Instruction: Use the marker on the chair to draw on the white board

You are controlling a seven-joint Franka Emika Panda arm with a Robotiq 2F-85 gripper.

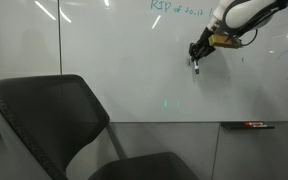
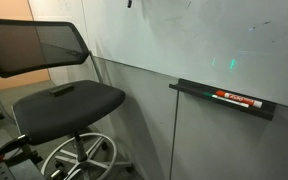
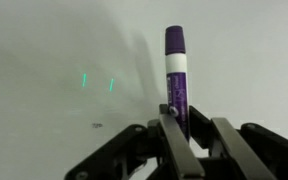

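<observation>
My gripper [image 3: 189,118] is shut on the marker [image 3: 176,60], a purple stick with a white band that points away from me at the white board [image 3: 44,50]. In an exterior view the gripper [image 1: 198,52] holds the marker [image 1: 197,66] tip-down against or just off the white board [image 1: 114,60], below the green handwriting. I cannot tell whether the tip touches. The chair [image 1: 44,110] stands in front of the board, well to the side of the gripper. It also shows in an exterior view [image 2: 69,98], beside the white board [image 2: 204,30].
A dark tray [image 2: 199,92] on the wall under the board holds a white marker with red-orange markings [image 2: 234,98], which also shows in an exterior view [image 1: 249,125]. A small green light spot [image 1: 166,103] lies on the board. A small dark flat thing [image 2: 60,90] lies on the chair seat.
</observation>
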